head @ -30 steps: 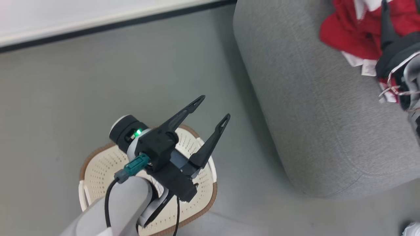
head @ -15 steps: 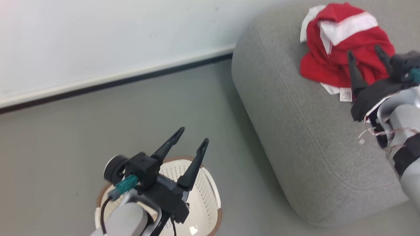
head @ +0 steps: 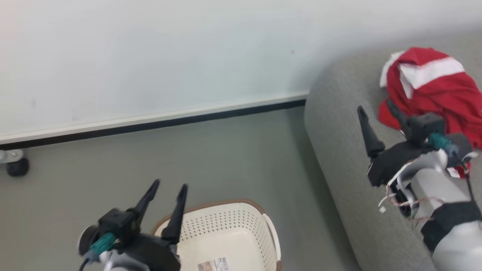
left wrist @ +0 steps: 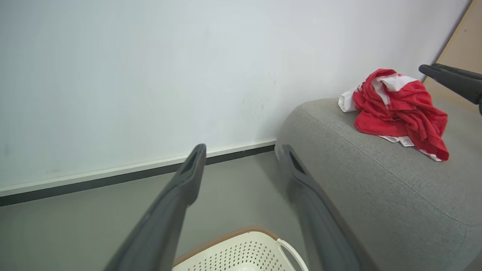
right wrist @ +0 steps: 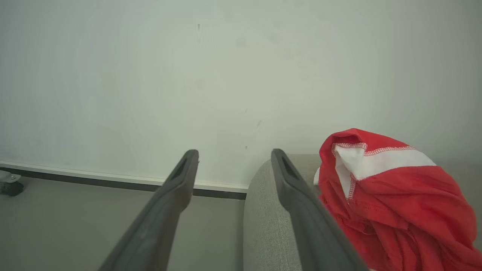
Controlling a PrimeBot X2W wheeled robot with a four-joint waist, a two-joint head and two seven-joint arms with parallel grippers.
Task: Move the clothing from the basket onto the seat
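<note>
The red clothing [head: 437, 90] with white trim lies crumpled on the grey seat [head: 339, 124], also seen as clothing [left wrist: 399, 109] on the seat [left wrist: 376, 180] and as clothing [right wrist: 391, 203] in the right wrist view. My right gripper [head: 376, 107] stands open above the seat, just left of the clothing, holding nothing. The cream basket [head: 229, 237] with a brown rim sits on the floor at the bottom; the part I see holds no garment. My left gripper [head: 168, 186] is open over the basket's left rim; its fingertips [left wrist: 188, 177] are spread above the floor beyond the basket [left wrist: 244, 256].
A white wall [head: 150, 56] with a dark skirting strip [head: 150, 126] runs behind the grey floor [head: 113, 165]. A small black caster [head: 15, 165] shows at the far left. A paper label [head: 212, 265] lies on the basket's bottom.
The head camera has tilted up, so the wall now takes the top half. My right gripper has drawn back left off the clothing. My left gripper stays open by the basket.
</note>
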